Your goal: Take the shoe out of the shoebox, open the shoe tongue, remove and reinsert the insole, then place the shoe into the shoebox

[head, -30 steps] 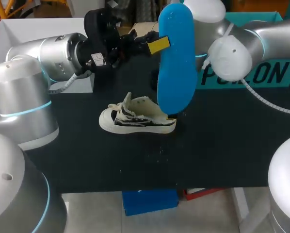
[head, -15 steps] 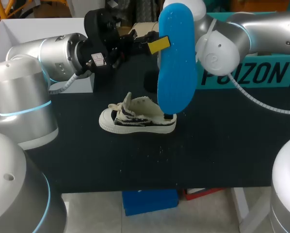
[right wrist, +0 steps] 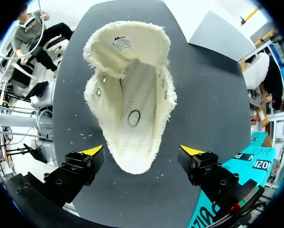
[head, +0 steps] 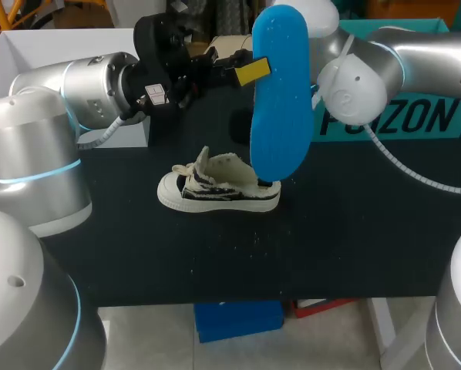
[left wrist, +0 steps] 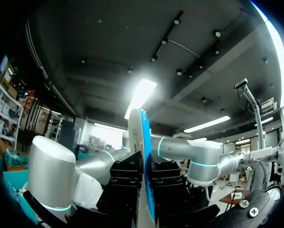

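Left gripper (head: 244, 71) is clenched on the blue insole (head: 280, 92). In the left wrist view its black fingers (left wrist: 125, 183) press the insole's thin edge-on sheet (left wrist: 141, 137) from both sides. Right gripper (right wrist: 142, 153) is released, with its yellow fingertips (right wrist: 92, 151) spread wide on either side of the shoe's heel and touching nothing.

The black table (head: 354, 231) carries everything. The left arm (head: 84, 85) comes in over its far left corner. The right arm (head: 361, 77) comes in over its far right corner, and in the head view its gripper is mostly hidden behind the insole.

A teal shoebox (head: 400, 116) lies along the far right edge of the table. A white box (head: 61, 42) stands at the far left corner.

The shoe (head: 215, 189) sits upright on its sole near the middle of the table, with its toe toward the left edge. It is cream with dark stripes on its side. The right wrist view looks straight down into the shoe (right wrist: 132, 95). Its tongue is folded open toward the toe, and the stitched footbed is bare.

The insole is held on end above the table, over the heel end of the shoe, and whether its lower tip touches the shoe cannot be told.
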Controlling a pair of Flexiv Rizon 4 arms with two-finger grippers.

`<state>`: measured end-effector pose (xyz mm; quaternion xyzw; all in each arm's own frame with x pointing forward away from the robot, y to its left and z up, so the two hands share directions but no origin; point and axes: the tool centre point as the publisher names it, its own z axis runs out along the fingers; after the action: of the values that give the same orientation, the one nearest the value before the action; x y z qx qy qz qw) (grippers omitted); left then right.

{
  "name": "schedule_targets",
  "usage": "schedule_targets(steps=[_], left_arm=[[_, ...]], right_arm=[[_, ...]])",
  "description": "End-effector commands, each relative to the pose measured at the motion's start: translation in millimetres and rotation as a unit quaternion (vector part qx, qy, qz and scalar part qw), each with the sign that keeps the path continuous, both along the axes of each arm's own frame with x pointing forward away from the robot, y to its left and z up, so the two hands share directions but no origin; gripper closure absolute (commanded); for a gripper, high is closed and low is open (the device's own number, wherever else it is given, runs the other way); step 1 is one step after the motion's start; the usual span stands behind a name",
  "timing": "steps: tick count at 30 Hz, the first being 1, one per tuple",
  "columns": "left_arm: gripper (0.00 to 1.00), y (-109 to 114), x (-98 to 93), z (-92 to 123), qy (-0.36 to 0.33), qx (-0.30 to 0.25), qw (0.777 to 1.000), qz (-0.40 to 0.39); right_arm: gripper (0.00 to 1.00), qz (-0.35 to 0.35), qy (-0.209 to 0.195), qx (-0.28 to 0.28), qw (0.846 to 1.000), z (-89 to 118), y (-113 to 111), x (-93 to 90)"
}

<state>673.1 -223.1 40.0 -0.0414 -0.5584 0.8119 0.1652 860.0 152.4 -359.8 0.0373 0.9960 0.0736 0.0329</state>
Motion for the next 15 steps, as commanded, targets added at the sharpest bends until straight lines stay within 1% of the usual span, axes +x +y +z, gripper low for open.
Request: schedule_targets(steps=[1,4,7,10,13,15], left_arm=[[1.0,0,-0.5,-1,-0.001,0.0,1.0,0.0],[1.0,0,-0.5,-1,-0.001,0.0,1.0,0.0],[1.0,0,-0.5,-1,-0.001,0.0,1.0,0.0],[1.0,0,-0.5,-1,-0.001,0.0,1.0,0.0],[1.0,0,-0.5,-1,-0.001,0.0,1.0,0.0],[1.0,0,-0.5,-1,-0.001,0.0,1.0,0.0]], right_arm=[[0.0,-0.012,-0.009,0.067,0.998,-3,-16,-7.1],[0.0,-0.029,-0.019,0.128,0.991,-5,-18,-7.9],[0.0,-0.035,-0.026,0.169,0.985,-7,-19,-8.1],[0.0,-0.036,-0.041,0.219,0.974,-10,-18,-8.5],[0.0,-0.022,-0.066,0.27,0.96,-13,-16,-7.9],[0.0,-0.012,-0.074,0.285,0.956,-14,-15,-7.7]])
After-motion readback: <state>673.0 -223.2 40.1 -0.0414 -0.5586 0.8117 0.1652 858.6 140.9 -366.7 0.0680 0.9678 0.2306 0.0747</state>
